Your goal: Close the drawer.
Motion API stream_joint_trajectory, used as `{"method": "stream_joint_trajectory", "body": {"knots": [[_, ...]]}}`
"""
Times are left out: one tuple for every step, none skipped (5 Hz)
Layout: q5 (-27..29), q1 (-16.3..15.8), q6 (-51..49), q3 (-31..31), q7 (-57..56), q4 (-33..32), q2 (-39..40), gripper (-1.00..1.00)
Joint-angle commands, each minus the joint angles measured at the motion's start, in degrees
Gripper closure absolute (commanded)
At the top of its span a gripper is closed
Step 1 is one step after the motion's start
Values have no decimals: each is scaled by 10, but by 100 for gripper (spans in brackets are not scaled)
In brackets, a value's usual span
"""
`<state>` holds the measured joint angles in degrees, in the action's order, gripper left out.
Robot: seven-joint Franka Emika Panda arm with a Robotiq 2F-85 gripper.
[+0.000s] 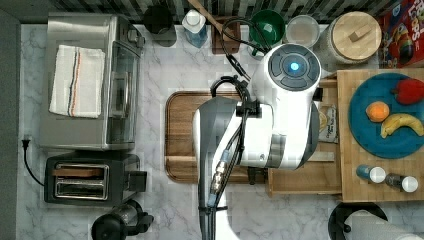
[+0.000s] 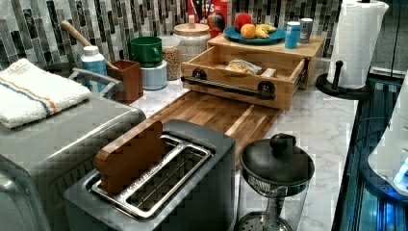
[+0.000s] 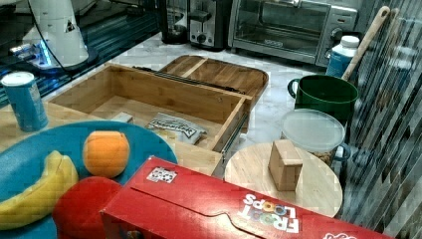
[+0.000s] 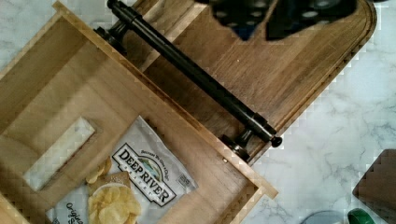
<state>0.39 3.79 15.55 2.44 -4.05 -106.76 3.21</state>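
The light-wood drawer (image 2: pixel 240 72) stands pulled out from under the top that carries the blue plate (image 1: pixel 365 135). Its black bar handle (image 2: pixel 226 87) faces the brown tray. In the wrist view the drawer (image 4: pixel 60 88) holds a chip bag (image 4: pixel 140 182) and a small white packet (image 4: pixel 58 154), and the handle (image 4: pixel 196 77) runs diagonally along its front. My gripper (image 4: pixel 267 25) hovers over the tray just beyond the handle, shut with nothing in it and not touching the handle. In the top view my white arm (image 1: pixel 280 110) covers most of the drawer (image 1: pixel 305 182).
The dark brown tray (image 1: pixel 180 130) lies in front of the drawer. A toaster oven (image 1: pixel 85 82), toaster (image 1: pixel 85 180) and glass press (image 2: pixel 276 178) stand beyond it. A paper towel roll (image 2: pixel 356 38) stands beside the drawer unit, with a green mug (image 3: pixel 323 94) and jars behind.
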Motion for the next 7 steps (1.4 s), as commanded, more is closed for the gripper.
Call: {"method": "stream_joint_trajectory", "body": {"knots": [[-14,-2,64,-1,-23,-74,-29,-100],[-5,-8,92,-8,-73,-108,-45,-100],[3,-20,116,-18,-87,-146,-52,-100],[13,-35,135,-32,-99,-179,-62,-100],[16,-47,147,-54,-69,-194,-71,-56],[36,-55,158,-63,-83,-205,-69,100],[34,-46,202,-69,-144,-243,-64,100]]}}
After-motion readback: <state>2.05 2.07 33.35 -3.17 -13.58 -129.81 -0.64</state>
